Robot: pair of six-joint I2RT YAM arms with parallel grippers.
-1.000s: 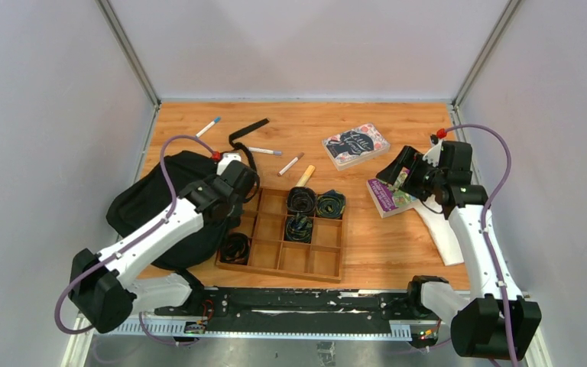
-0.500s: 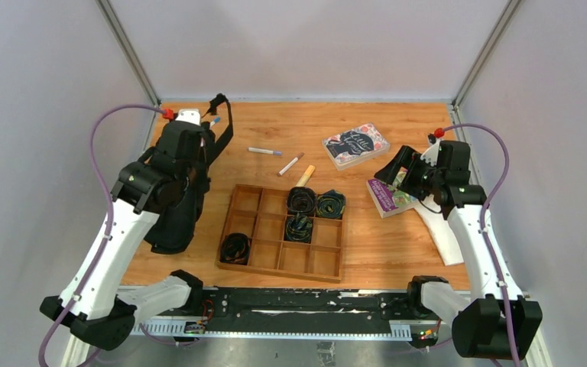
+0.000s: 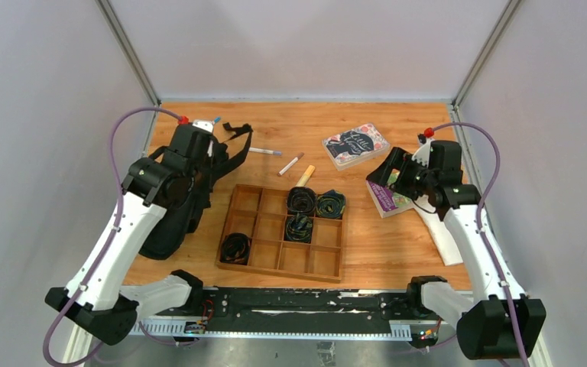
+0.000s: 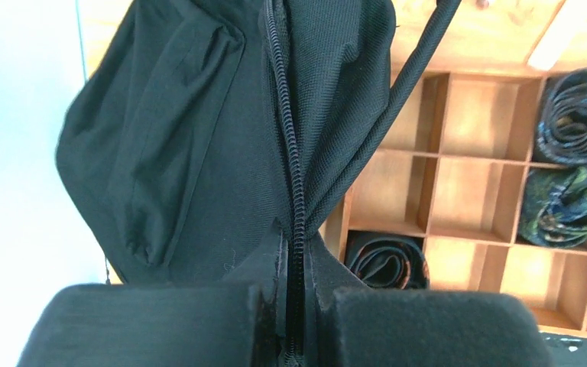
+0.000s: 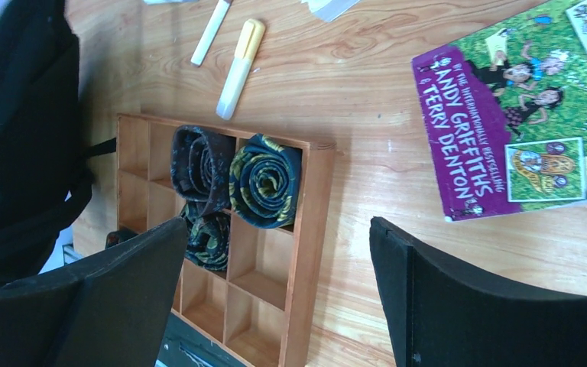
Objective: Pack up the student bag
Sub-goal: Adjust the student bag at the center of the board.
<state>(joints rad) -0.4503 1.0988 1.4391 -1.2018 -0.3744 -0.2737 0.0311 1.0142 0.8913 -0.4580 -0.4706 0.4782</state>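
The bag (image 3: 172,225), half hidden by the arm (image 3: 126,237), is pinched at its zip by the left gripper (image 4: 296,306); the right gripper (image 5: 275,294) is spread wide, empty

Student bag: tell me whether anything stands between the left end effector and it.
Nothing does. The left end effector is shut on the student bag itself, pinching the fabric at its zipper. The wooden tray sits off to the bag's side, not between them.
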